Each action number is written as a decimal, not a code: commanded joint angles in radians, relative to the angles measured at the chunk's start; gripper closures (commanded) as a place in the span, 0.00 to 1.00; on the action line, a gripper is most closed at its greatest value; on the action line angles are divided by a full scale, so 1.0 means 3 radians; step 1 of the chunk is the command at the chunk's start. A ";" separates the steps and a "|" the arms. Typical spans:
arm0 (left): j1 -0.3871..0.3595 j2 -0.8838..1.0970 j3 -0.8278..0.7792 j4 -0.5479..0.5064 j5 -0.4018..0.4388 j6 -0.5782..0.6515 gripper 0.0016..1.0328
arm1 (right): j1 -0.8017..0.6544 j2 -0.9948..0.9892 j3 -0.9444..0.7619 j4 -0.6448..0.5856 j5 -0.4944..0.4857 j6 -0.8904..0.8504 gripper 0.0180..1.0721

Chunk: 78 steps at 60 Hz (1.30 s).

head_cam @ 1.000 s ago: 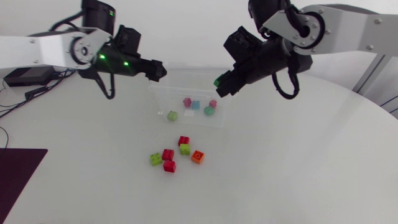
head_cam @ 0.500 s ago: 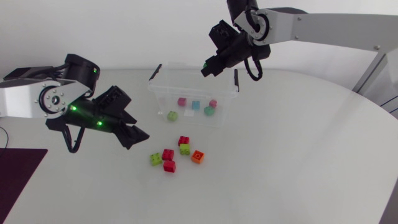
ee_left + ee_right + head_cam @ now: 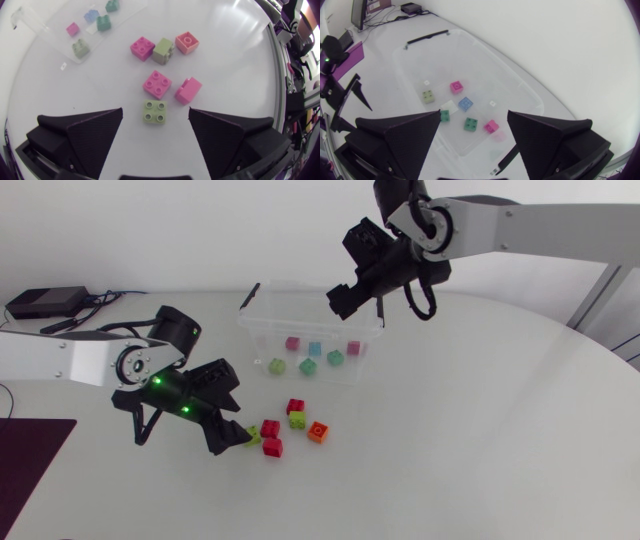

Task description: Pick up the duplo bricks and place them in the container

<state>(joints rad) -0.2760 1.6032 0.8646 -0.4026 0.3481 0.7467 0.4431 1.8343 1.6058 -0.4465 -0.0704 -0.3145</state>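
Several duplo bricks lie loose on the white table: three red ones (image 3: 270,428), a lime one (image 3: 297,420) and an orange one (image 3: 318,431). Another lime brick (image 3: 155,111) lies on the table between the fingertips of my left gripper (image 3: 155,117), untouched; that gripper (image 3: 236,436) is open and low over it. The clear container (image 3: 262,338) holds several pink, blue, green and lime bricks (image 3: 465,103). My right gripper (image 3: 340,298) hangs open and empty above the container's far right part (image 3: 530,102).
A dark mat (image 3: 30,455) lies at the table's front left edge. A small black box with cables (image 3: 45,302) sits at the back left. The container's black lid clips (image 3: 380,310) stand up at its ends.
My right gripper swung over the container and opened; the green brick it held now lies inside. My left arm came down from beside the container to the loose bricks.
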 commanded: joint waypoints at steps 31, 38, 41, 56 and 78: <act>-0.0082 0.0899 0.0462 -0.0130 -0.0076 0.0241 0.32 | 0.0415 -0.0930 -0.2090 0.0461 -0.0210 -0.0174 0.05; -0.0087 0.1022 0.0559 -0.0207 -0.0076 0.0231 0.63 | 0.0543 -0.0848 -0.2177 0.0517 -0.0215 -0.0163 0.07; -0.0087 0.1027 0.0569 -0.0228 -0.0071 0.0231 0.74 | 0.0609 -0.0771 -0.2183 0.0537 -0.0215 -0.0158 0.08; 0.0107 0.0608 0.0580 -0.0478 -0.0071 0.0262 0.76 | 0.0773 -0.0321 -0.2126 0.0675 -0.0205 -0.0133 0.11; 0.0301 -0.0179 0.0978 -0.0831 0.0287 0.0108 0.76 | 0.0804 0.0062 -0.1901 0.0675 -0.0195 -0.0174 0.11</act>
<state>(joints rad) -0.1917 1.5967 1.1198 -0.6353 0.4042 0.7959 0.6762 1.8194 1.0050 -0.2497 -0.1303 -0.3450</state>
